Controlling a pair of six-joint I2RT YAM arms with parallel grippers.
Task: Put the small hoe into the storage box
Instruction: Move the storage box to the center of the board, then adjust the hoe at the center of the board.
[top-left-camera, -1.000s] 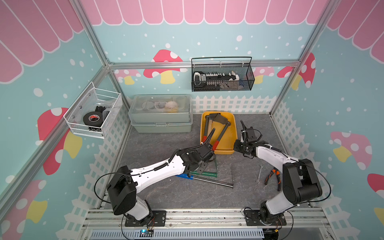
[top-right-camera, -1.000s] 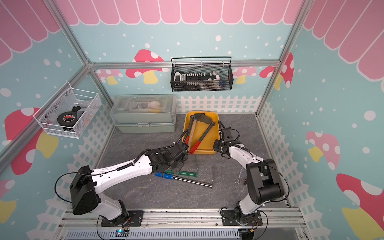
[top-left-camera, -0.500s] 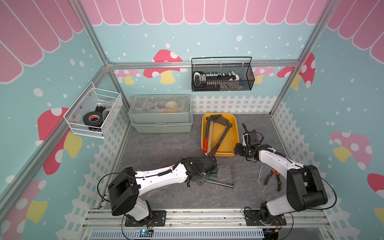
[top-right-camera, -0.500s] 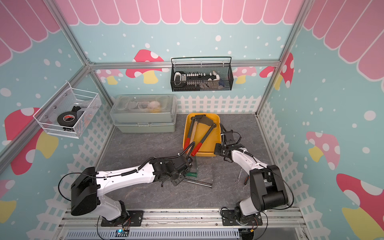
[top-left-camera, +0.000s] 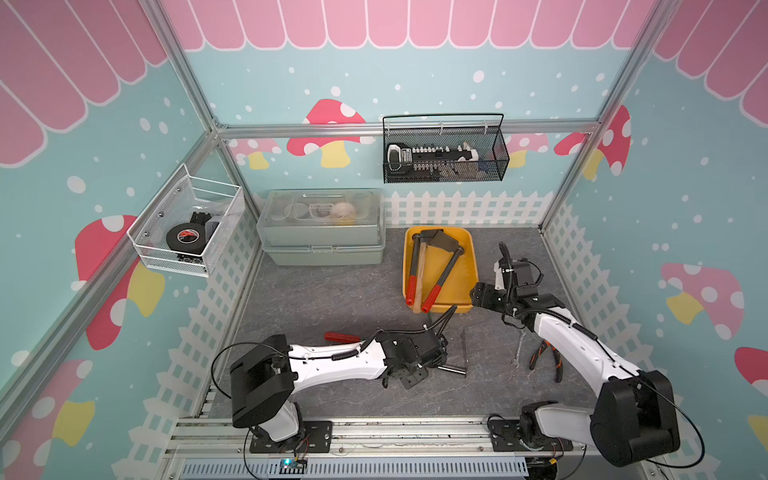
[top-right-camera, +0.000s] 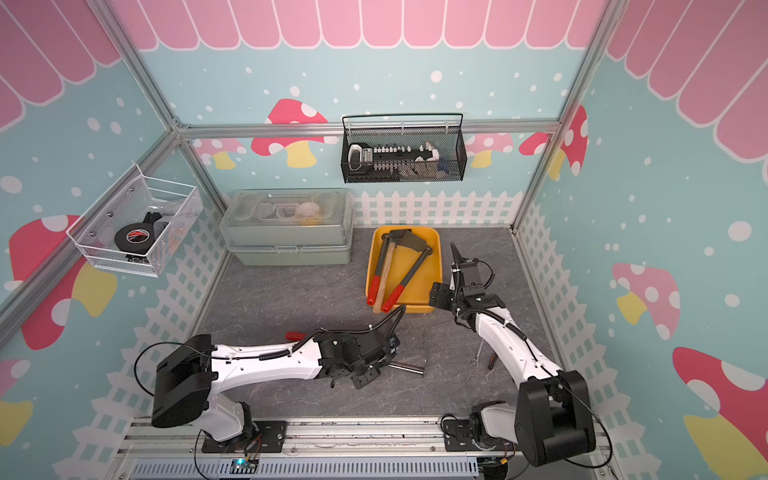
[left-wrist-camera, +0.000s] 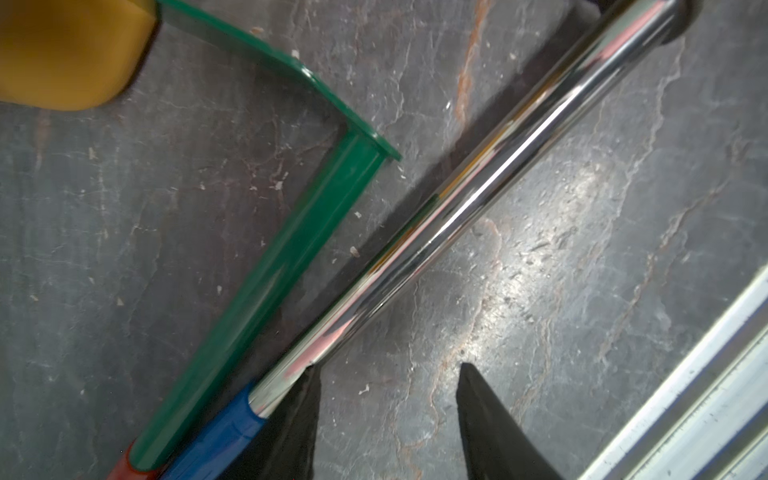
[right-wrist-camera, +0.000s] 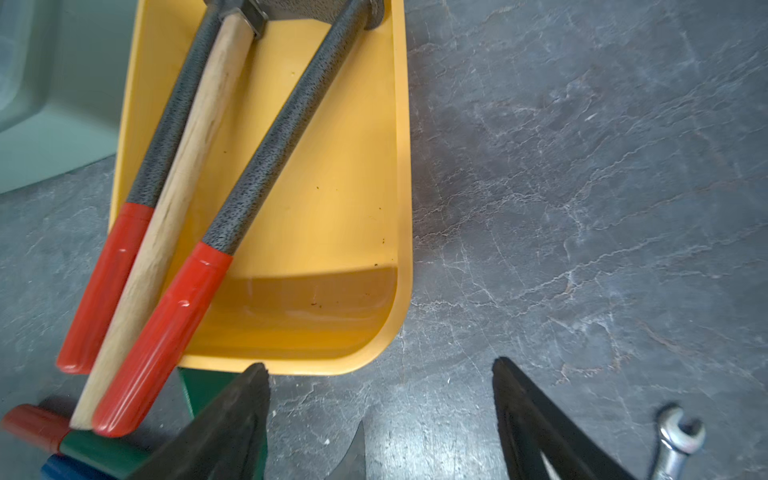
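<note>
The small hoe (top-left-camera: 446, 268) (top-right-camera: 411, 270) (right-wrist-camera: 274, 145) has a dark speckled shaft, a red grip and a flat dark blade. It lies slantwise in the storage box (top-left-camera: 462, 286) (top-right-camera: 428, 286) (right-wrist-camera: 401, 166), a shallow yellow tray, with its grip over the front rim. No gripper touches it. My right gripper (top-left-camera: 478, 299) (top-right-camera: 440, 297) (right-wrist-camera: 378, 362) is open just outside the tray's front right corner, above bare table. My left gripper (top-left-camera: 415, 376) (left-wrist-camera: 387, 368) is open low over the table, with one fingertip beside a chrome rod.
A wooden-handled hammer (right-wrist-camera: 187, 158) and another red-gripped tool (right-wrist-camera: 166, 124) share the tray. A green tool (left-wrist-camera: 266, 266) and the blue-gripped chrome rod (left-wrist-camera: 478, 187) lie under my left arm. A wrench (top-left-camera: 519, 349) and pliers (top-left-camera: 548, 357) lie right. A grey-green lidded case (top-left-camera: 322, 232) stands behind.
My left arm has pulled back from the tray's front edge and sunk toward the table's front. My right gripper has opened and drawn slightly back from the tray.
</note>
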